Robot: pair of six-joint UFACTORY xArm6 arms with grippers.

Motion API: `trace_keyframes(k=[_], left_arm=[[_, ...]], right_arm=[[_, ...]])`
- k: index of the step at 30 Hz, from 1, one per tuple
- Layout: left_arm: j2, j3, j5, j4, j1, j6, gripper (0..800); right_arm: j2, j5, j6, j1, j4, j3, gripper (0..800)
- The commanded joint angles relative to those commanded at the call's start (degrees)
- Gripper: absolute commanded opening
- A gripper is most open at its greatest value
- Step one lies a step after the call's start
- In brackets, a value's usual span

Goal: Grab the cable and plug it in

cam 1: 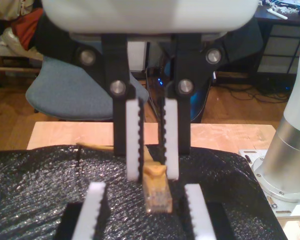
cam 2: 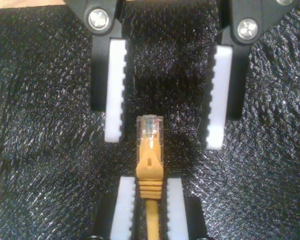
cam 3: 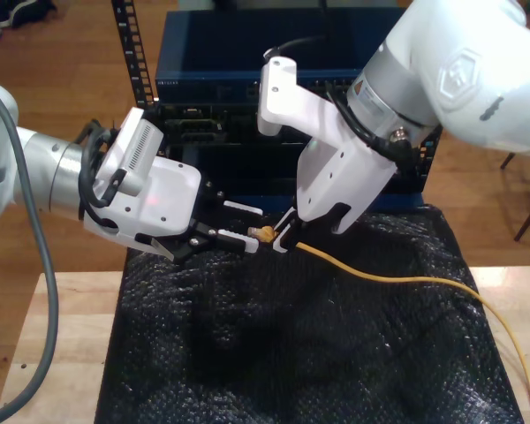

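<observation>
Black mat [cam 3: 291, 353] under yellow cable [cam 3: 380, 277]

The yellow-orange cable [cam 3: 397, 281] trails over black wrap, its clear plug [cam 2: 150, 126] raised, boot pinched.

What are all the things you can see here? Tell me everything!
cable: one, yellow-orange, trailing over the mat to the exterior view's right
plug: one, clear with a yellow boot, at the cable's end, between the two grippers
mat: one, black and bumpy, covering the table
table: one, light wood, under the mat
equipment box: one, blue, behind the table
chair: one, grey-blue seat, on the wooden floor beyond the table
my first gripper: one, black with white pads, shut on the plug's boot
my second gripper: one, black with white pads, open, facing the plug's tip
</observation>
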Motion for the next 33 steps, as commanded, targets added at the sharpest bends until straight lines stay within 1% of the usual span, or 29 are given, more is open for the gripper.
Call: trace_keyframes(k=[9, 15, 19, 21, 23, 25, 31, 33], left_arm=[[0.00, 0.00, 0.18, 0.00, 0.00, 0.09, 300], [0.00, 0.09, 0.35, 0.09, 0.00, 0.09, 263], [0.00, 0.18, 0.44, 0.18, 0.00, 0.18, 223], [0.00, 0.18, 0.44, 0.18, 0.00, 0.18, 187], [0.00, 0.18, 0.44, 0.26, 0.00, 0.18, 179], [0.00, 0.18, 0.44, 0.26, 0.00, 0.18, 155], [0.00, 0.26, 1.23, 0.26, 0.00, 0.18, 133], [0.00, 0.26, 1.41, 0.18, 0.00, 0.09, 101]], right_arm=[[0.00, 0.00, -0.09, 0.00, 0.00, 0.00, 6], [0.00, 0.00, -0.09, 0.00, 0.00, 0.00, 6], [0.00, 0.00, -0.09, 0.00, 0.00, 0.09, 6], [0.00, 0.00, -0.09, 0.00, 0.00, 0.09, 6], [0.00, 0.00, -0.09, 0.00, 0.00, 0.09, 6], [0.00, 0.00, -0.09, 0.00, 0.00, 0.09, 6], [0.00, 0.00, -0.09, 0.00, 0.00, 0.09, 6], [0.00, 0.00, -0.09, 0.00, 0.00, 0.09, 6]])
